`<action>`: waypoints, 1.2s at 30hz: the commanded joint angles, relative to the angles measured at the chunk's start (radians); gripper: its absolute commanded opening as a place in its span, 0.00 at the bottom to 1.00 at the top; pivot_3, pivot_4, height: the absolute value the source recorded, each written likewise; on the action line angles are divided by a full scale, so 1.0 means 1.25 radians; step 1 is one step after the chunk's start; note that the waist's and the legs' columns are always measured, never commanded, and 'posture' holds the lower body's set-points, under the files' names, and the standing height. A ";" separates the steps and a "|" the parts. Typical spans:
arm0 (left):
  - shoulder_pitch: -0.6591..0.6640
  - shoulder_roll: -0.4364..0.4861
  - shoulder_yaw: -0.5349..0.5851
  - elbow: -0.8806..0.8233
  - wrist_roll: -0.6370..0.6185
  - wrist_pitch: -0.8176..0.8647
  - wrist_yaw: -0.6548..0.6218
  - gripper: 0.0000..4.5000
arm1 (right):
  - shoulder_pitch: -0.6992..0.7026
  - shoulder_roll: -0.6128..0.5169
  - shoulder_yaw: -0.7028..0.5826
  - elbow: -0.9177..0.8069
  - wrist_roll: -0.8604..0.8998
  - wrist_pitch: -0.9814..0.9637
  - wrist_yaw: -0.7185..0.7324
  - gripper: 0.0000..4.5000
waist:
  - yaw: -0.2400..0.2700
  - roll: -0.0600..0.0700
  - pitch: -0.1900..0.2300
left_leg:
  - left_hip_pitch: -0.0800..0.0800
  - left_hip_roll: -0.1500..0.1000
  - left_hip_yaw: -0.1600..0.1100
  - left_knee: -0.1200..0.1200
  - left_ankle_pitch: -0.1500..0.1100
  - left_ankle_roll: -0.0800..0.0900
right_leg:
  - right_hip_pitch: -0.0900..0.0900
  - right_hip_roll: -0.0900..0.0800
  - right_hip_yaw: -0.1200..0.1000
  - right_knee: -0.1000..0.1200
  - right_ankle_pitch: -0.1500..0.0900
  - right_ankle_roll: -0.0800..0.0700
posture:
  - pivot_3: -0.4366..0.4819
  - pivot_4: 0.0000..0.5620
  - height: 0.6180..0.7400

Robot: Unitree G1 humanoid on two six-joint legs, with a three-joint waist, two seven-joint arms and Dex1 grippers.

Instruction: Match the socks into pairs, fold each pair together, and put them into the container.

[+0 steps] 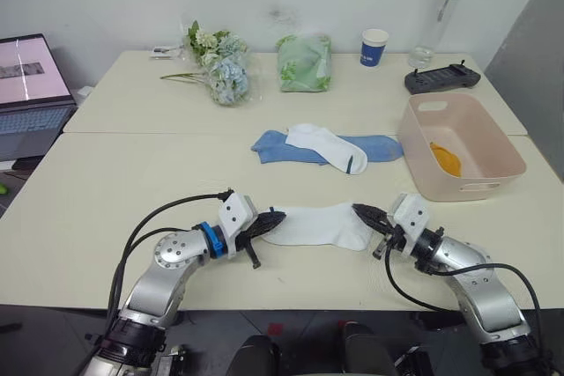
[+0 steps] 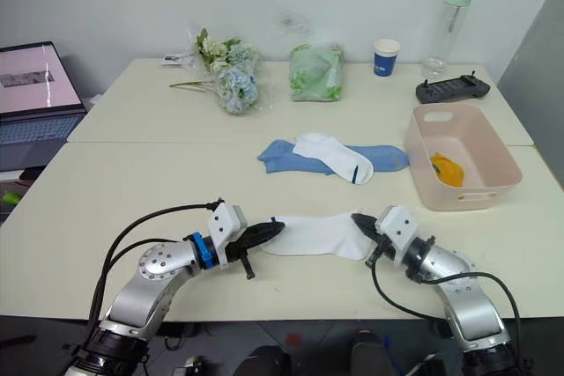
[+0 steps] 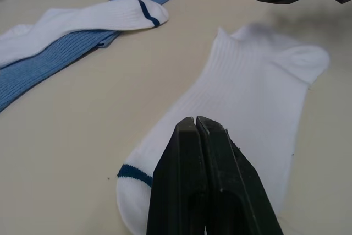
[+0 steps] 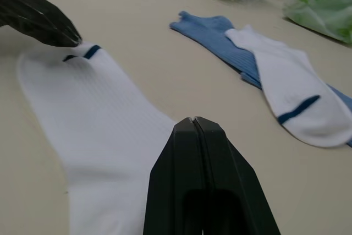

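Right now you have a white sock [image 1: 319,224] lying flat near the front edge of the table [image 1: 132,182], stretched between your two hands. Your left hand [image 1: 271,219] sits at the sock's dark-striped end, its fingers pressed together with the tips over the fabric; whether they pinch it, you cannot tell. Your right hand [image 1: 364,214] is at the opposite end, fingers likewise pressed together above the cloth. Farther back, the second white sock [image 1: 328,147] lies across the light blue socks [image 1: 286,147], touching them, its dark stripe toward the pink tub [image 1: 480,184]. That tub stands at the right side of the table, just beside the blue socks' end, with a mustard-yellow sock [image 1: 445,160] inside it.
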 commanded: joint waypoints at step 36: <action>-0.116 0.011 0.169 -0.215 -0.183 0.302 0.121 0.99 | -0.426 0.088 0.059 0.276 -0.129 0.235 -0.162 1.00 | 0.002 0.000 0.001 | -0.002 -0.001 0.000 0.000 0.000 -0.003 | -0.002 0.000 0.001 0.000 0.000 0.000 | 0.48 0.27 1.00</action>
